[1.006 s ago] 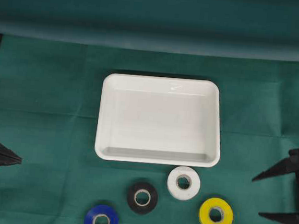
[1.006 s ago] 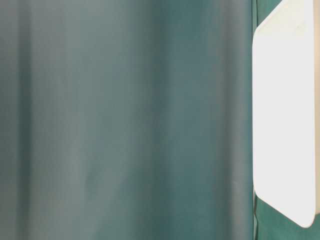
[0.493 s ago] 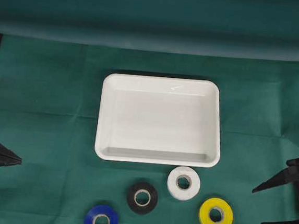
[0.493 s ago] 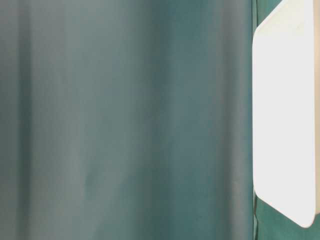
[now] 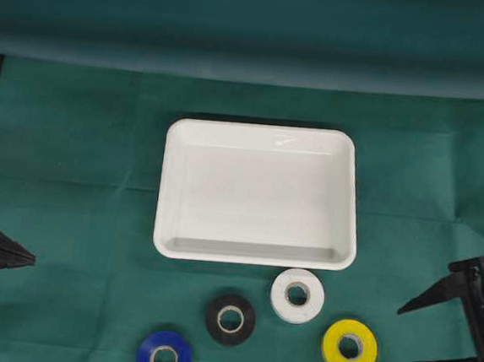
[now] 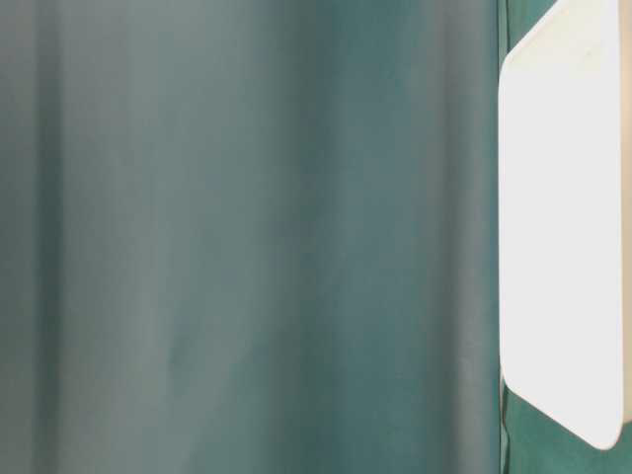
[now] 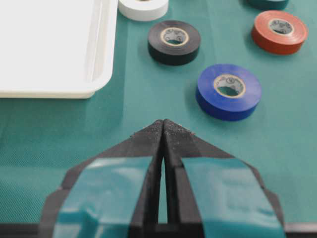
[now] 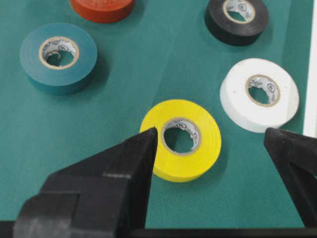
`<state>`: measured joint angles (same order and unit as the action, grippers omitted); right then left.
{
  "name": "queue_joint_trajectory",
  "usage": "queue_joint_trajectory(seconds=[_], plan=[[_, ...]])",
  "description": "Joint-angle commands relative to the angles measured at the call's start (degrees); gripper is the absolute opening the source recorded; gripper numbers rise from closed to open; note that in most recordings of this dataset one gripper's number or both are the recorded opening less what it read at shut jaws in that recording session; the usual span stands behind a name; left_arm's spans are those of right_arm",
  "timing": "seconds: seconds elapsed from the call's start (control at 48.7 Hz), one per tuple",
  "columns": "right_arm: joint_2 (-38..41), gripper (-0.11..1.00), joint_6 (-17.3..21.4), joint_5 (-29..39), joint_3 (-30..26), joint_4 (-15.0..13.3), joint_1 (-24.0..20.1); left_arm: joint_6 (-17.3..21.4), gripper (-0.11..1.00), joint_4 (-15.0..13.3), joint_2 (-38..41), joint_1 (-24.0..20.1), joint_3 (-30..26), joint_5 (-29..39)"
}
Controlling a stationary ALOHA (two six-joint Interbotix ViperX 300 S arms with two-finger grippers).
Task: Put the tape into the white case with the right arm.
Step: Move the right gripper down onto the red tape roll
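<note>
Overhead exterior: shallow white glossy plastic case (image 5: 259,193) lies empty at centre; yellow tape roll (image 5: 349,347) sits near-right of it; all-black right gripper (image 5: 446,338), spread wide, has been shifted leftward towards it.
Left wrist-mounted: teal-banded left gripper (image 7: 163,130) is seen pressed closed, parked.
Right wrist-mounted: yellow roll is framed between the prongs, ungrasped.

Right claw (image 5: 406,337) agape, left claw (image 7: 163,130) pinched

Even, soft light; glare on the white case (image 5: 263,135); table-level view is blurred, wrist views' near tools soft
</note>
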<state>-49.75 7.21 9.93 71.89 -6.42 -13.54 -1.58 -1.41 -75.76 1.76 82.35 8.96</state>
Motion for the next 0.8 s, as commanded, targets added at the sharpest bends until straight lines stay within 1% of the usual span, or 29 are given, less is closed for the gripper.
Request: queue_joint_trajectory(seconds=[0.0, 0.205, 0.452, 0.78], plan=[[3.25, 0.79, 0.18, -0.88, -3.34, 0.00, -0.70, -0.09, 0.00, -0.09, 0.35, 0.18, -0.53, -0.62], [10.55, 0.79, 0.35, -2.64, -7.73, 0.00, -1.76, -0.09, 0.00, -0.09, 0.35, 0.18, -0.44, -0.62], [21.01, 0.79, 0.44, -6.77, -13.45, -0.09, -2.11, -0.09, 0.00, -0.09, 0.35, 0.18, -0.44, -0.79], [35.68, 0.79, 0.44, -7.12, -23.55, 0.00, -4.22, -0.09, 0.00, -0.09, -0.35, 0.00, -0.35, -0.97]])
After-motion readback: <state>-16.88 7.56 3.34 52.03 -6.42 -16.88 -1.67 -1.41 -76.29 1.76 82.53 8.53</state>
